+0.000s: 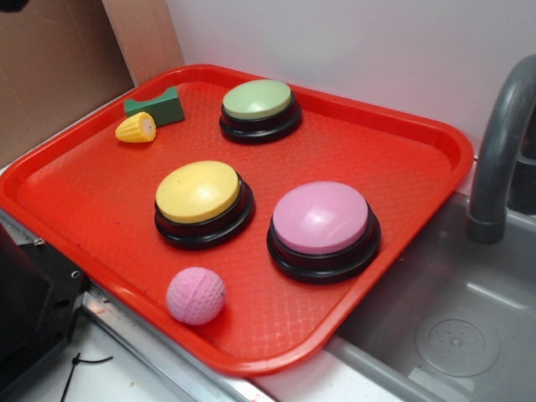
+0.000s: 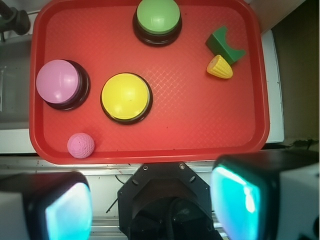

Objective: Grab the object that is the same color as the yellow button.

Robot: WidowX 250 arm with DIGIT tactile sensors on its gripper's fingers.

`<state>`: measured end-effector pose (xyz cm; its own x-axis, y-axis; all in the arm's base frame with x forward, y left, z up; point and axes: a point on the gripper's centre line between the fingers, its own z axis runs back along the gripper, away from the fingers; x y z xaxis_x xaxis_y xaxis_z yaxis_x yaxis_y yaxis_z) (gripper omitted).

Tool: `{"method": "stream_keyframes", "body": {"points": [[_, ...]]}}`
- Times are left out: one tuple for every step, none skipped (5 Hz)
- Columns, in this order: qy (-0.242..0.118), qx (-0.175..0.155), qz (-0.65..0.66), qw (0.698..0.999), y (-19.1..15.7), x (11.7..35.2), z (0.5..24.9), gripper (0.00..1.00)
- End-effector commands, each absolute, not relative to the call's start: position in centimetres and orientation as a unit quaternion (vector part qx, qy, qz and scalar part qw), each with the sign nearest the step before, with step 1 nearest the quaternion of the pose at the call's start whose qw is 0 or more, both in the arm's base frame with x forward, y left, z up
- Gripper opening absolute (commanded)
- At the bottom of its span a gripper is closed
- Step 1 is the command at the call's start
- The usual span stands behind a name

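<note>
The gripper (image 2: 150,210) hung high above the tray (image 2: 200,135), fingers spread, empty. The yellow corn piece (image 2: 220,67) lay untouched beside the green block (image 2: 225,45); approach and grasp remained outstanding.

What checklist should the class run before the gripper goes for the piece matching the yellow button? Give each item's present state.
1. Target identified: toy corn piece matches the yellow button: ok.
2. Corn unobstructed from above: ok.
3. Green block lies close beside the corn; clearance for the gripper: cannot tell.
4. Gripper open and empty: ok.
5. Gripper above the corn: not ok, it sits off the red tray's near edge.
</note>
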<state>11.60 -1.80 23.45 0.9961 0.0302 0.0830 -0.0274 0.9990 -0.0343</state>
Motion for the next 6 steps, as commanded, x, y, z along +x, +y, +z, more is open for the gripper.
{"method": "stream_keyframes", "body": {"points": [[-0.042,-0.017,0.014,0.999,-1.8,11.6,23.4,1.0],[-0.03,-0.021,0.135,0.99,-0.5,12.2,21.3,1.0],[-0.029,-0.018,0.205,0.978,0.4,12.6,19.5,1.0],[-0.029,-0.006,0.325,0.945,3.7,14.3,16.1,1.0],[-0.067,0.007,0.436,0.897,6.1,15.6,13.5,1.0],[-0.091,0.029,0.496,0.863,7.7,17.1,10.9,1.0]]}}
